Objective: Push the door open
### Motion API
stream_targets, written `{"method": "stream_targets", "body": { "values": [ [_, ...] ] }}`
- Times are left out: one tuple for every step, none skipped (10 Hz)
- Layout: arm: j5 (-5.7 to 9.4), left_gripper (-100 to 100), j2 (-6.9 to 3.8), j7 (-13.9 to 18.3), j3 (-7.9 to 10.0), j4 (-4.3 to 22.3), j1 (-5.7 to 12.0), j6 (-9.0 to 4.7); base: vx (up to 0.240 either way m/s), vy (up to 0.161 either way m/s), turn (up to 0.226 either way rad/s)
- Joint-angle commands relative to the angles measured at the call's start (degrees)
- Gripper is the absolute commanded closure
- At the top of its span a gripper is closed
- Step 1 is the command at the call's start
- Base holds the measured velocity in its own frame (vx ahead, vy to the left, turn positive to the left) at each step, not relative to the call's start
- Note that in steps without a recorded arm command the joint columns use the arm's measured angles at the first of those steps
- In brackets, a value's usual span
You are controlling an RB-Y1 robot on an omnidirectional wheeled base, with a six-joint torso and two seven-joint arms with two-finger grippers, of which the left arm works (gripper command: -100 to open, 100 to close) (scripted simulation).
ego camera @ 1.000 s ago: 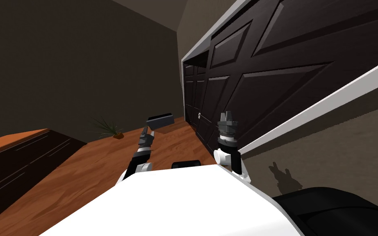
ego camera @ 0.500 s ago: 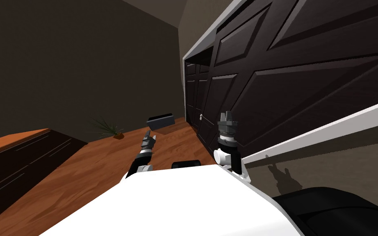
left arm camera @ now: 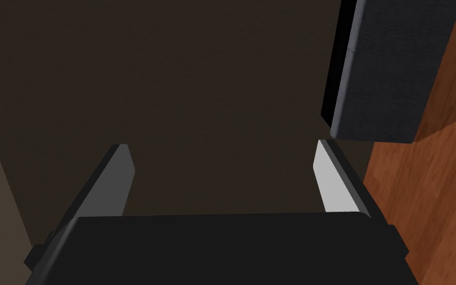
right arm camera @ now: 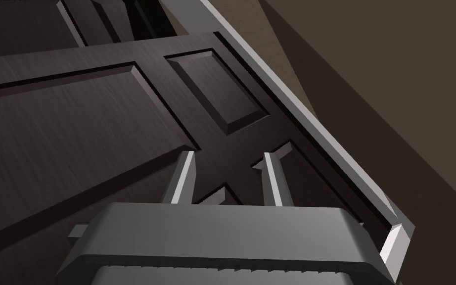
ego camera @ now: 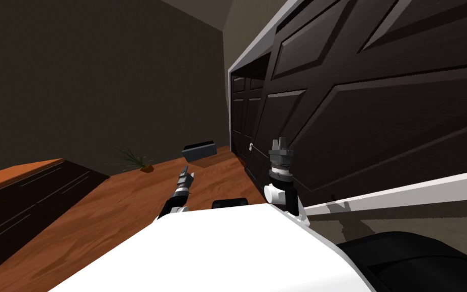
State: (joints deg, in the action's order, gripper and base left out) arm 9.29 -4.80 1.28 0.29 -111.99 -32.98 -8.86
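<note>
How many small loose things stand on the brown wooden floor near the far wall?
2. A green spiky plant stands left of a dark grey rectangular box, both on the brown wooden floor by the far wall. Part of the floor is hidden, so more may exist.

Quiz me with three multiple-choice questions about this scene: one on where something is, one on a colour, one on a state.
1. Where does the grey box sit?
A) on the wooden floor
B) on a table
C) in a pincer

2. What colour is the door?
A) white
B) very dark brown
C) red

3. How is the left pincer?
A) shut on the box
B) shut on a plant
C) open, holding nothing

Answers:
1 A: it rests on the floor boards.
2 B: its panels are nearly black, set inside a white frame.
3 C: its fingers stand wide apart with nothing between them.
</note>
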Motion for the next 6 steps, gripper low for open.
{"method": "stream_targets", "body": {
  "values": [
    [0.91,-100,0.0,-0.19,-0.01,1.15,0.07,1.67,0.093,0.005,0.038],
    [1.49,-100,-0.07,-0.25,-0.04,1.79,-0.05,2.56,0.092,0.011,0.039],
    [2.64,-100,-0.2,-0.38,-0.11,3.07,-0.3,4.33,0.142,0.01,0.074],
    [3.22,-100,-0.26,-0.44,-0.15,3.71,-0.43,5.21,0.154,-0.008,0.051],
    [3.79,-100,-0.33,-0.5,-0.18,4.36,-0.55,6.09,0.126,-0.005,0.029],
    [4.4,-100,-0.39,-0.56,-0.22,5.03,-0.68,7.02,0.103,0.0,0.033]
  ]
}}
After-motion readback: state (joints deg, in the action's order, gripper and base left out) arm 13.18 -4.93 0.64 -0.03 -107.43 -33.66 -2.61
